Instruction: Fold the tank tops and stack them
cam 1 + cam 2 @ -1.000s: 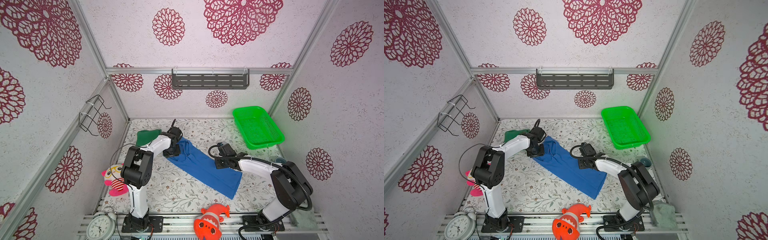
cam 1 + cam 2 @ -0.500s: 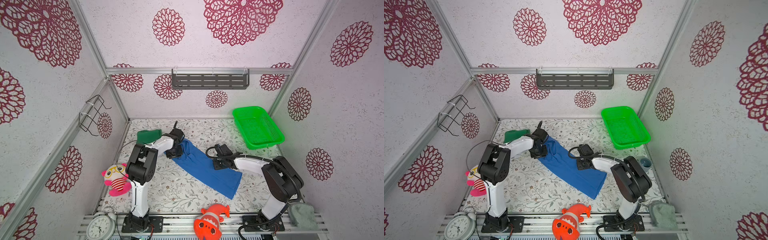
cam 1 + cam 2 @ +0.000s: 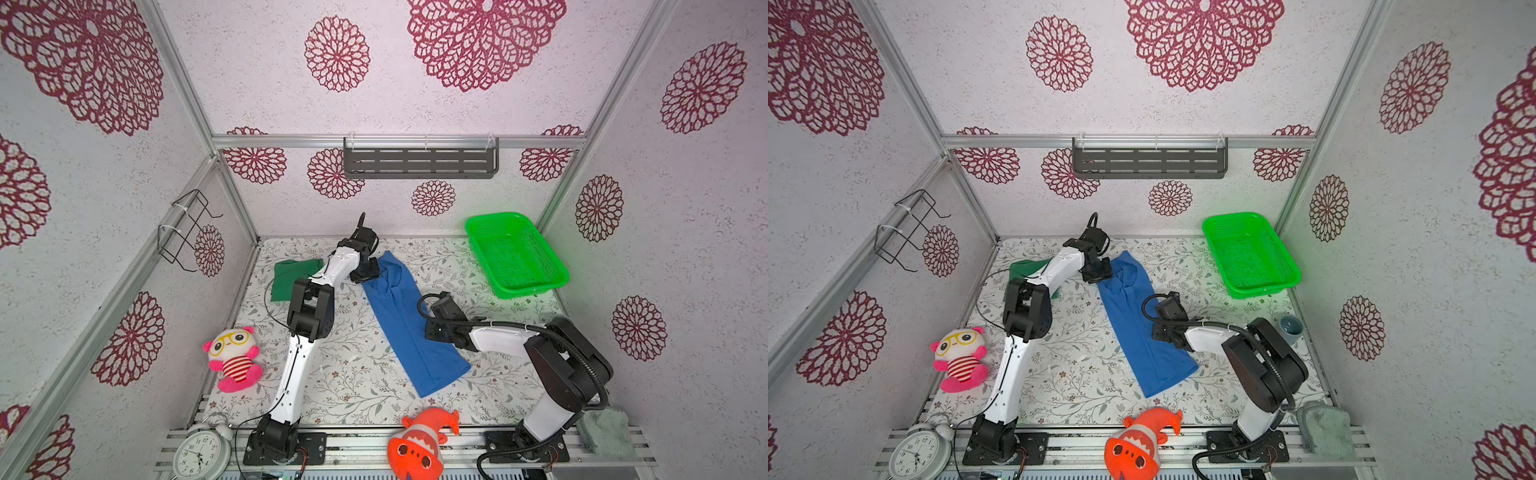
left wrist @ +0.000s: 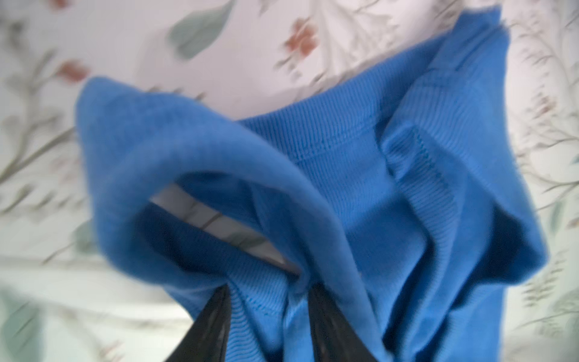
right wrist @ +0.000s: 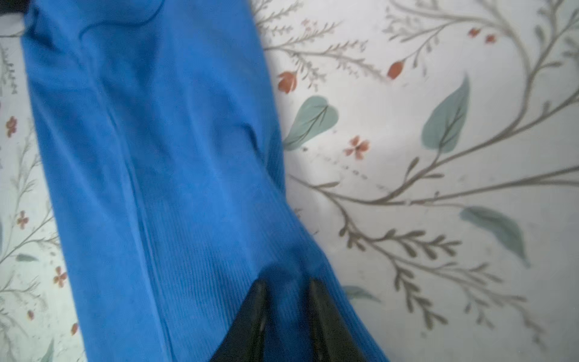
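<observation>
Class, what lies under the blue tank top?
The floral table cover shows around the blue tank top and, in the left wrist view, through its lifted strap loop. Anything else beneath the cloth is covered.

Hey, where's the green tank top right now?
In both top views the green tank top lies at the table's far left near the back wall, left of the blue top, partly hidden by the left arm.
</observation>
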